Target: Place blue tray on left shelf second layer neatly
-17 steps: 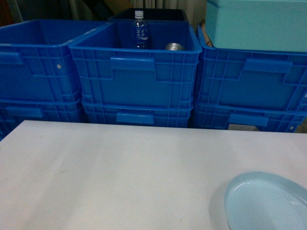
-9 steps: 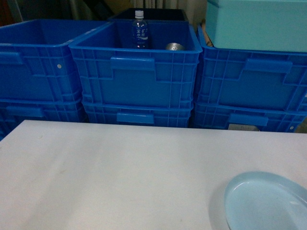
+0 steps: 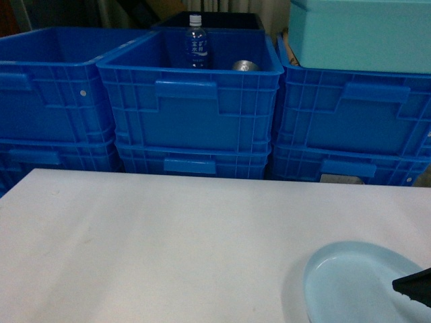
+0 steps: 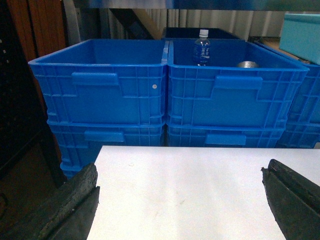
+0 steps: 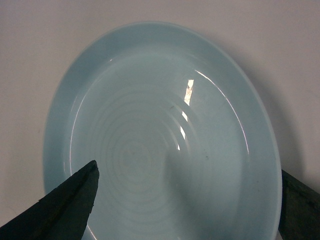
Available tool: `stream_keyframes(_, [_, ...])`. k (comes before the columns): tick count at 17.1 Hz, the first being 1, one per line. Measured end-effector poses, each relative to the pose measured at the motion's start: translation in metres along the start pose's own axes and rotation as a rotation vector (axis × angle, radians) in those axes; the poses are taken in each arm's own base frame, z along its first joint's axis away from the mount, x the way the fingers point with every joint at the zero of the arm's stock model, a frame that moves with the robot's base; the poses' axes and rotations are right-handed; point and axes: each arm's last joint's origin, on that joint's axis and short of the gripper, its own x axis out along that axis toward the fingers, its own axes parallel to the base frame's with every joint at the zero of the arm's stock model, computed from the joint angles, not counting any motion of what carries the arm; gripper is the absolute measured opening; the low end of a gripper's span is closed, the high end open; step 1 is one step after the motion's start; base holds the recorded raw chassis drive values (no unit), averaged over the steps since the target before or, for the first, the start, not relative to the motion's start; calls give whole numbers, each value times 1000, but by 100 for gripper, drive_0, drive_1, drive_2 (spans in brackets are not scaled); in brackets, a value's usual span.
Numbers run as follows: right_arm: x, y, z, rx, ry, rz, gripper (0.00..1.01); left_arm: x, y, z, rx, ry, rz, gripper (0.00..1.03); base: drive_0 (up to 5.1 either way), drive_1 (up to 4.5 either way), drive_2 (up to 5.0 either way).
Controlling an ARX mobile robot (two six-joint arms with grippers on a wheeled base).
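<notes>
The tray [image 5: 165, 145] lies flat on the table [image 3: 168, 242], hollow side up, slightly oval; in the right wrist view its long axis runs from upper left to lower right, away from the camera and a little across it. Faint concentric rings show on its floor and a light glints off the far side of the bowl.

It sits directly below and ahead of the right gripper [image 5: 187, 200]. That gripper is spread wide: one finger [image 5: 65, 205] shows at the lower left over the near-left rim, the other at the lower right edge by the near-right rim, with the bowl filling the space between. Whether either finger touches the rim I cannot tell. Nothing is held. In the head view only a dark tip of this gripper [image 3: 414, 286] enters from the right edge, over the tray's [image 3: 357, 286] right side.

The left gripper [image 4: 180, 205] is also wide open and empty, its two fingers at the lower corners of its view, above the table's [image 4: 190, 190] near-left part. Beyond it stand stacked blue crates [image 4: 165, 95]; a bottle [image 4: 201, 47] and a can [image 4: 247, 64] sit in the upper right-hand one. A turquoise box [image 3: 360, 33] rests on the crates to the right
</notes>
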Motion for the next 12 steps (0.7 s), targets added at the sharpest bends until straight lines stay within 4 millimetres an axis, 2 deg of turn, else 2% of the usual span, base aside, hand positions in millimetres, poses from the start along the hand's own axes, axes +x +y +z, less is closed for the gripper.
stream_keyframes(2, [2, 3, -3, -22, 19, -10, 94, 0, 0, 0, 0, 0, 0, 98, 0, 0, 0])
stream_keyframes(6, [2, -9, -8, -130, 23, -99, 50, 0, 0, 0, 0, 0, 0, 98, 0, 0, 0])
stream_keyframes(10, [-7, -24, -16, -107, 9, -124, 5, 0, 0, 0, 0, 0, 0, 98, 0, 0, 0])
stream_keyframes(12, [-11, -22, -17, -88, -6, -120, 2, 0, 0, 0, 0, 0, 0, 98, 0, 0, 0])
